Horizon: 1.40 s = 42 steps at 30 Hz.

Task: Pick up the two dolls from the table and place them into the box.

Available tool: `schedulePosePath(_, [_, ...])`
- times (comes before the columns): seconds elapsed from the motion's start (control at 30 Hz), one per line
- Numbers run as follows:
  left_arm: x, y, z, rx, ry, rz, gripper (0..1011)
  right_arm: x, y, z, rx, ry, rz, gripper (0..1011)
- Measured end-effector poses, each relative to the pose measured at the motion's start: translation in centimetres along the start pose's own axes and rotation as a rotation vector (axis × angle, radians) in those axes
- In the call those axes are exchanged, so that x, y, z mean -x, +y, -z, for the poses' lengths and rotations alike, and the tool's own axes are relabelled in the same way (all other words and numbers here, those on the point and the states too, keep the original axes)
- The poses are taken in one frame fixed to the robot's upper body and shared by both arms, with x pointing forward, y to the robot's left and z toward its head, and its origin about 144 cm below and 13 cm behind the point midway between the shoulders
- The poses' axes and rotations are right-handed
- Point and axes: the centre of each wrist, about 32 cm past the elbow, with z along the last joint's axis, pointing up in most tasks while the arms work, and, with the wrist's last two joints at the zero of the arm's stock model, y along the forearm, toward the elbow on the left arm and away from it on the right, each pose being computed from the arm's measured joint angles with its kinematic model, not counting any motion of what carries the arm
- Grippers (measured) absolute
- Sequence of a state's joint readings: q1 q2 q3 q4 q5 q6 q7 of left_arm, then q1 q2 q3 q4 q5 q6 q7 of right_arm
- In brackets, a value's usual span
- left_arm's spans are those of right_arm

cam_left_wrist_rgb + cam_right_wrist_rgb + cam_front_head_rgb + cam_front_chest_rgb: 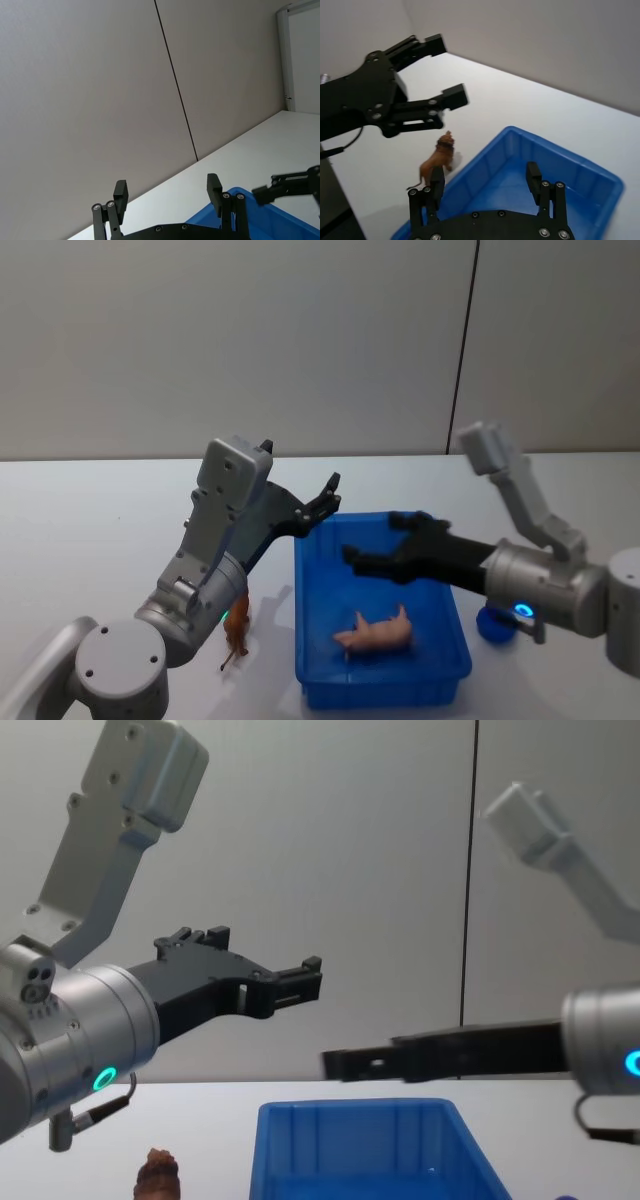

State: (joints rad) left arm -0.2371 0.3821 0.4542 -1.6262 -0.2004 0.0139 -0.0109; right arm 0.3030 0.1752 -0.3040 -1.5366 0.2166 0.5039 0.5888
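Note:
The pale pink pig-like doll lies on the floor of the blue box. The reddish-brown doll stands on the white table, just off the box's left wall, and it also shows in the right wrist view and the chest view. My left gripper hangs open and empty in the air above the box's far left corner. My right gripper hovers open and empty over the box's middle, above the pig. Its fingers stand apart over the box.
A small blue object sits on the table right of the box, under my right arm. A grey wall rises behind the table. Bare tabletop spreads to the left and behind the box.

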Motion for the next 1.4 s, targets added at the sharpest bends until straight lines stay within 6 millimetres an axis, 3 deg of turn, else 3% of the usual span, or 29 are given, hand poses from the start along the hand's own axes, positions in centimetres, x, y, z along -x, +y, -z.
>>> schedulePosePath(0.43, [0.0,0.0,0.0,0.000,0.000,0.000,1001,-1.9,-4.8,1.1,-0.099,-0.070,0.193,1001])
schedulePosePath(0.8, [0.0,0.0,0.0,0.000,0.000,0.000,1001,-1.5,-9.4,3.3,-0.172,-0.076,0.341,1001])
schedulePosePath(1.4, [0.0,0.0,0.0,0.000,0.000,0.000,1001,0.5,-12.2,6.1,-0.101,0.026,0.402,1001])
